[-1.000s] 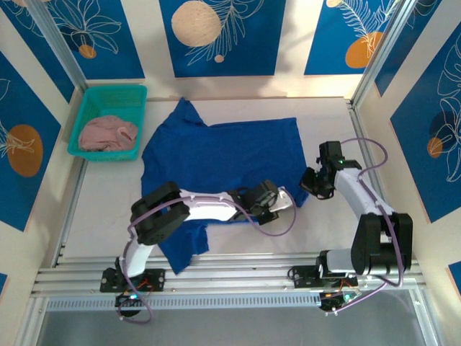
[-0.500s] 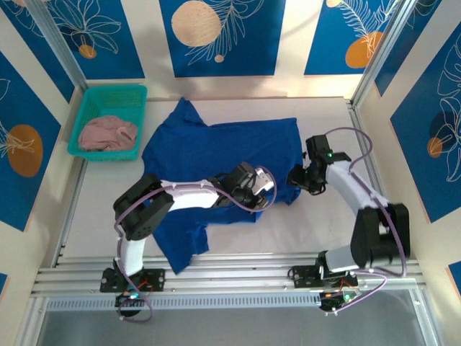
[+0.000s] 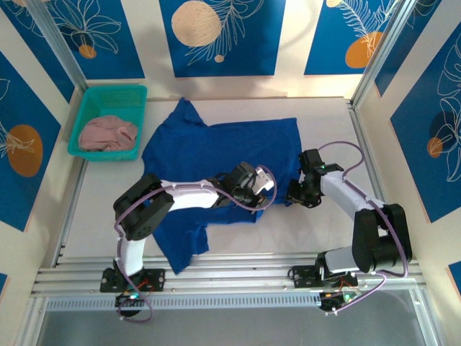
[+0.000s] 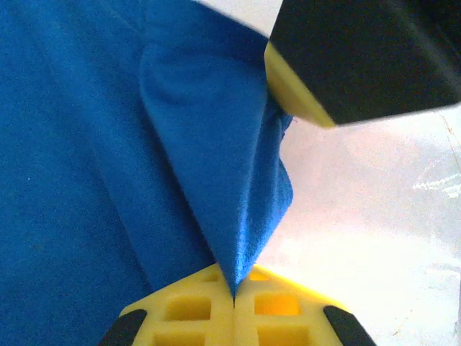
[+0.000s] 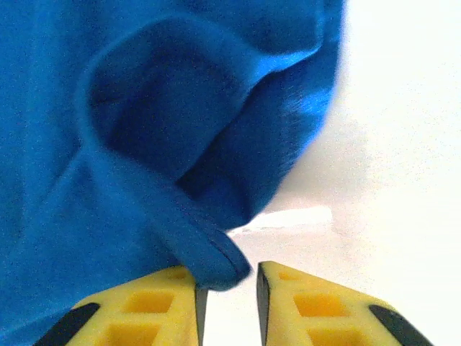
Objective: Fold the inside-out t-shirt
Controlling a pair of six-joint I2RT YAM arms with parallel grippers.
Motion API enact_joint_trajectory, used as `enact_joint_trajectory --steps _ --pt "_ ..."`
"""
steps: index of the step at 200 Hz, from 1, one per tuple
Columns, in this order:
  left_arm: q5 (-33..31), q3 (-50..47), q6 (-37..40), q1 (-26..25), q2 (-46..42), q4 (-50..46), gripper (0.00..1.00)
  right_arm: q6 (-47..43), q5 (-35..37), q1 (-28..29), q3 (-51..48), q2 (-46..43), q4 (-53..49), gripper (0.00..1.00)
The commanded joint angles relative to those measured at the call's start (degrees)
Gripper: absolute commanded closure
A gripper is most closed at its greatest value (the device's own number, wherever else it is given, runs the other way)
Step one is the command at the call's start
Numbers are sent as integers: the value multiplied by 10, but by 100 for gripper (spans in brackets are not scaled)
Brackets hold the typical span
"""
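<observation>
The blue t-shirt (image 3: 216, 153) lies spread on the white table (image 3: 101, 194). Your left gripper (image 4: 234, 301), pressed together, pinches a peaked fold of its near hem. Your right gripper (image 5: 227, 282) has jaws slightly apart, the rolled hem edge just beside them, ungripped; seat that edge fully between them before closing.

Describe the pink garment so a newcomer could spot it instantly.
Start at the white table and go to its far-left corner, where a teal basket sits. The crumpled dusty-pink garment lies inside it, unlike the royal-blue t-shirt spread on the table beside it.
</observation>
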Motion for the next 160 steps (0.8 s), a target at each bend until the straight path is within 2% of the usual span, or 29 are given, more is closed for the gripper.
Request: enact_joint_trajectory --steps 1,18,63,75,94,109,128,160 --pt "15 -13 -11 10 -7 15 100 -6 27 -26 22 -10 -12 80" --pt "16 -15 -10 12 -9 15 100 -14 24 -42 27 -11 -14 86" --pt "16 -15 -13 12 -8 17 100 -25 14 -56 37 -20 -26 91" --pt "17 -14 -13 13 -7 18 100 -22 -20 -54 28 -35 -23 87" --pt "17 -13 -12 12 -7 16 100 -7 -81 -45 3 -61 0 72" --pt "17 -13 -14 13 -5 18 100 4 -93 -39 -10 -61 18 63" --pt "22 -11 -16 13 -3 19 100 0 -86 -35 -4 -30 27 59" --pt "22 -9 -14 13 -3 17 100 -8 -62 -23 20 24 38 59"
